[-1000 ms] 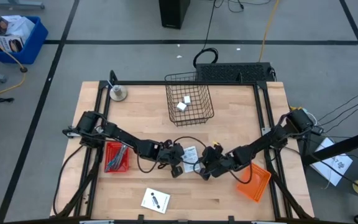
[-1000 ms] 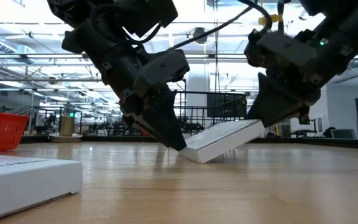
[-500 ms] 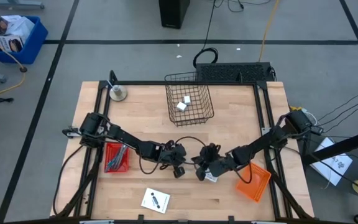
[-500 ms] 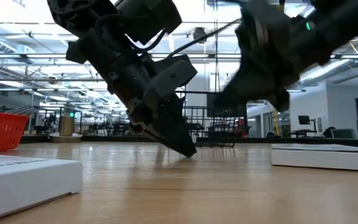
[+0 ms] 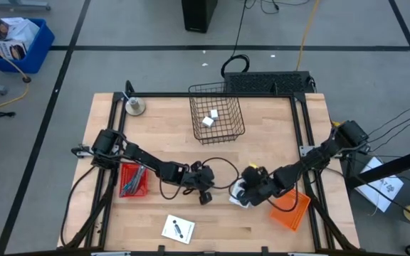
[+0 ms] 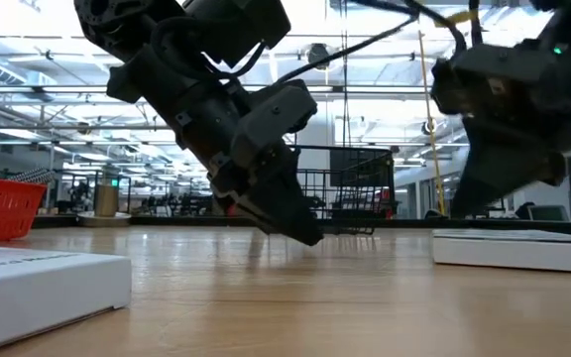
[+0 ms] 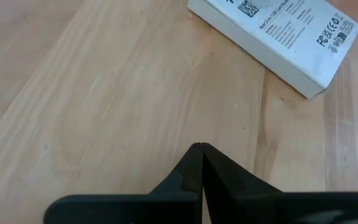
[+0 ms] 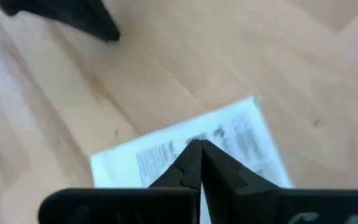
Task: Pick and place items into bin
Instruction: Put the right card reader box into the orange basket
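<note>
The tabletop [image 5: 262,128] now carries the white box [image 5: 239,195] lying flat, where 1 second ago that box was propped at a tilt between the 2 gripper tips near the middle of the front half. It has since slid toward the right front corner and sits just beside the orange tray [image 5: 290,208]. Neither gripper has it, so the joint lift did not take and the box must be gripped again before it can go to the wire bin [image 5: 217,117] at the back edge.

The right gripper [image 5: 251,192] has followed the box and hangs right over it with its jaws pressed together on nothing; its own wrist view shows the printed label under the tips. The left gripper [image 5: 203,193] stays low toward the front, left of the box and apart from it, jaws likewise closed and empty, tip close above the wood.

The box is a flat white carton with small black print and a code mark on 1 face. A 2nd white card [image 5: 178,229] lies near the front edge. 2 small white blocks [image 5: 211,117] already rest in the bin.
</note>
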You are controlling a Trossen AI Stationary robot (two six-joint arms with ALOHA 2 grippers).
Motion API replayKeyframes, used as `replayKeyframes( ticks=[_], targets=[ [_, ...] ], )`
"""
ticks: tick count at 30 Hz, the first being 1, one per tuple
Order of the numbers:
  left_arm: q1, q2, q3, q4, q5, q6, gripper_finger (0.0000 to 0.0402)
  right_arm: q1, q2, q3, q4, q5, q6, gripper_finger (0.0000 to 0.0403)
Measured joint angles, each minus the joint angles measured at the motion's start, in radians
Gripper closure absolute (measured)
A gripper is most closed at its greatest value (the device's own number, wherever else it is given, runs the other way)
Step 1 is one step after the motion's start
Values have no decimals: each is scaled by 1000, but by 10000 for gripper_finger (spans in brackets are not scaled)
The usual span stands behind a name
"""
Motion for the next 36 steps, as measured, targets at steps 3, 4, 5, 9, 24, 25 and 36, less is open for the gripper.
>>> replayKeyframes(
  ticks=[3, 4, 5, 9, 24, 25, 36],
  targets=[
    [0, 0, 0, 10, 0, 0, 395, -2, 35, 5, 17, -67, 23, 403],
    [0, -1, 0, 16, 0, 1, 390, -6, 55, 5, 28, -77, 27, 403],
    [0, -2, 0, 18, -1, 1, 386, -12, 73, 8, 45, -82, 25, 403],
    [0, -2, 0, 24, -1, 2, 375, -48, 145, 8, 154, -102, -22, 403],
    [-4, -3, 2, 82, -9, 28, 384, -73, 25, 1, 324, 5, -287, 403],
    [-6, -3, 2, 93, -14, 33, 384, -61, 7, 1, 289, 18, -265, 403],
    [0, 17, 2, 168, 47, 67, 396, 26, 29, -1, 19, -10, 86, 403]
  ],
)
